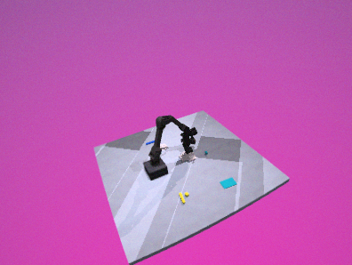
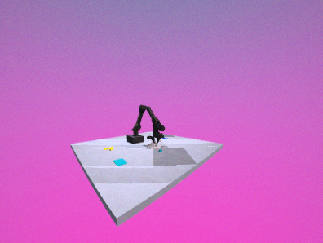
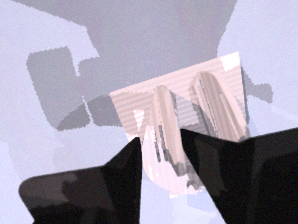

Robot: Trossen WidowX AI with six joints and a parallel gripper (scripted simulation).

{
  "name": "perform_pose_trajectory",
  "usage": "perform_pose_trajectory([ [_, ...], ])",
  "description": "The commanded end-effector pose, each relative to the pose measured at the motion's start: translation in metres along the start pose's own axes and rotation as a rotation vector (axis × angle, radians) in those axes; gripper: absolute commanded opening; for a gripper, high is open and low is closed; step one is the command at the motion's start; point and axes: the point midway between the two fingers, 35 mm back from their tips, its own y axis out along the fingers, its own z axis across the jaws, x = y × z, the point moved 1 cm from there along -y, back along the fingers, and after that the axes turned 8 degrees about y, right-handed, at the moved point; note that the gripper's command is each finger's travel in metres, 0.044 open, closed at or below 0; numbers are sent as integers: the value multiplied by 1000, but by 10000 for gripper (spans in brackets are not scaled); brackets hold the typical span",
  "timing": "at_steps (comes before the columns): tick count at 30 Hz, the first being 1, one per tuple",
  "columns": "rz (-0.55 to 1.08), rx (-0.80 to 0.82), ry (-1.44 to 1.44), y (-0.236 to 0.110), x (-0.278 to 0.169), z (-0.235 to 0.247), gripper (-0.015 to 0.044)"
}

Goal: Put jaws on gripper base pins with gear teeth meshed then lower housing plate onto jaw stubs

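Note:
The pale pink gripper base lies on the table under my hand, its ribbed plate showing in the wrist view. My gripper points down over it and is shut on a long pale jaw, which stands between the fingertips. A second pale jaw stands beside it over the plate, to the right in the wrist view. The pins and the meeting of the gear teeth are hidden or too blurred to tell. Another pale piece, perhaps the housing plate, lies behind the arm in the top view.
A cyan plate, a yellow bar with a small yellow piece, a small teal piece and a blue bar lie around the table. The arm's black base stands near the pale parts.

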Motion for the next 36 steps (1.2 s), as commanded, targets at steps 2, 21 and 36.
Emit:
perform_pose_trajectory([
  [2, -3, 0, 3, 3, 1, 0, 134],
  [21, -3, 0, 7, 7, 1, 0, 134],
  [36, -3, 0, 7, 7, 1, 0, 134],
])
